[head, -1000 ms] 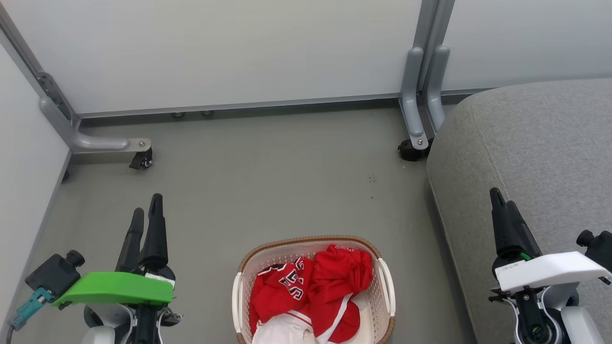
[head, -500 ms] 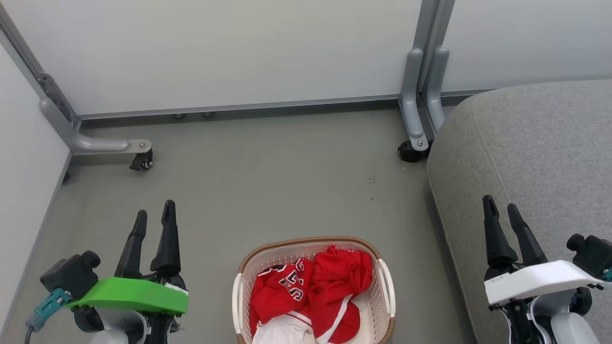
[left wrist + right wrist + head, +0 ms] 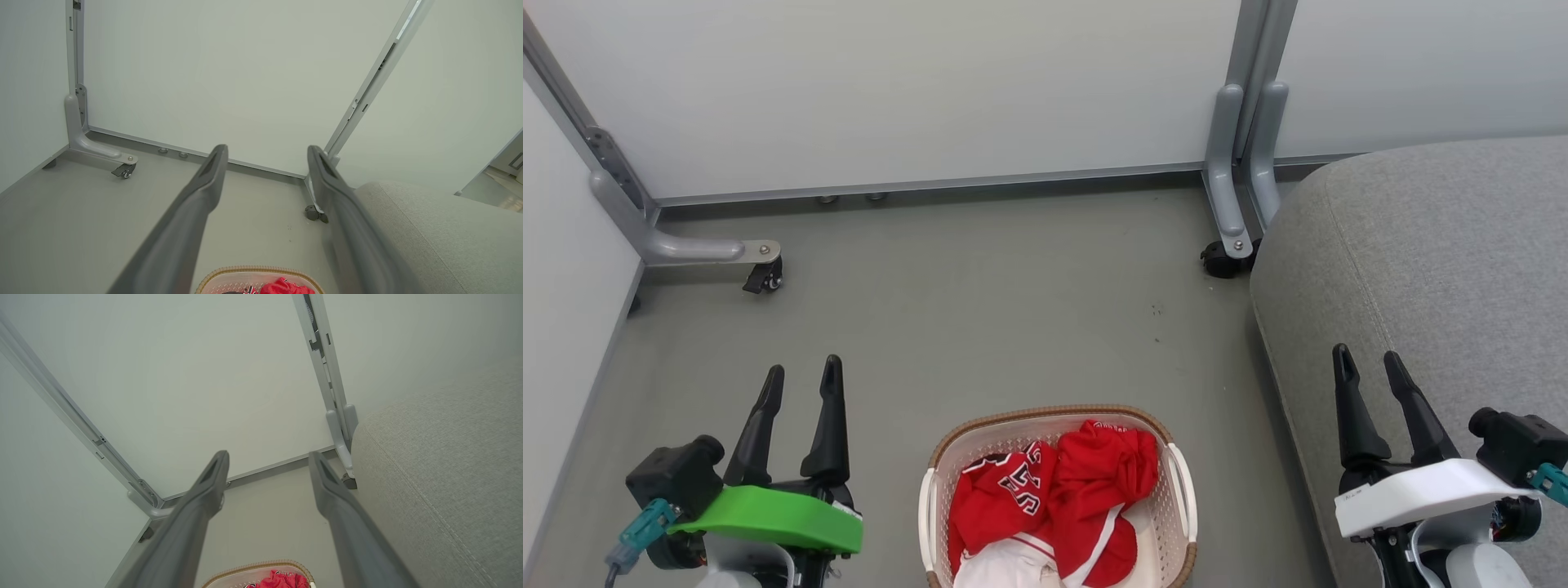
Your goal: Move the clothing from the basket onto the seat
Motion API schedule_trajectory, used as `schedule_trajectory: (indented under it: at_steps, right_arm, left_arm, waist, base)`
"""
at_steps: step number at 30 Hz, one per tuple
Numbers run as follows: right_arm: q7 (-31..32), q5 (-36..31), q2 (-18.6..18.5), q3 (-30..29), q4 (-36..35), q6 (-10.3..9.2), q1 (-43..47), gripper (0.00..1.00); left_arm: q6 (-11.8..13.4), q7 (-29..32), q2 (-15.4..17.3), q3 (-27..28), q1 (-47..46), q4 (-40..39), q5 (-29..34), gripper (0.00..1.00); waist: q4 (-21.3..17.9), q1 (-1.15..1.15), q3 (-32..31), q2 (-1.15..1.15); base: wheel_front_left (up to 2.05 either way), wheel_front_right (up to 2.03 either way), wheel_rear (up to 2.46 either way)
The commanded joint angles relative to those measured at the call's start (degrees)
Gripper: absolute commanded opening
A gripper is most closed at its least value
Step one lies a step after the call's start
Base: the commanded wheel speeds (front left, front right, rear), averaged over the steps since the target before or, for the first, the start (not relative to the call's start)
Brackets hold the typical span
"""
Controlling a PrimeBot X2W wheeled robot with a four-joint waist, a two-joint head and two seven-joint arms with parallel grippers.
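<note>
Step in hand, as we judge it: approach, pre-grasp; nothing lifted yet. Clothing (image 3: 1054,490) lies heaped in basket (image 3: 1045,411) on floor, betw. both arms; seat (image 3: 1437,261) just to its right. L gripper (image 3: 804,367) & R gripper (image 3: 1365,354): jaws spread wide, empty. Next we must lower one gripper into basket; pinch top garment.
</note>
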Motion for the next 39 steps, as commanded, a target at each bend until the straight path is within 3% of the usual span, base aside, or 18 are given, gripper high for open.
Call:
schedule_trajectory:
  at_steps: [1,39]
  right_arm:
    - [-0.64,-1.72,-0.2,0.11,-0.61,0.02,0.13,1.0]
    - [-5.14,-20.14,0.78,1.97,1.47,0.03,2.08,1.0]
  left_arm:
    - [-0.22,-0.62,0.58,-0.14,0.22,-0.45,2.01,1.0]
    - [-0.25,-5.43,0.26,-1.87,2.53,5.13,19.94,1.0]
  waist:
    - [0.0,0.0,0.0,0.0]
    - [-0.41,0.0,-0.18,0.0]
  base:
    - [0.0,0.0,0.0]
    - [0.0,0.0,0.0]
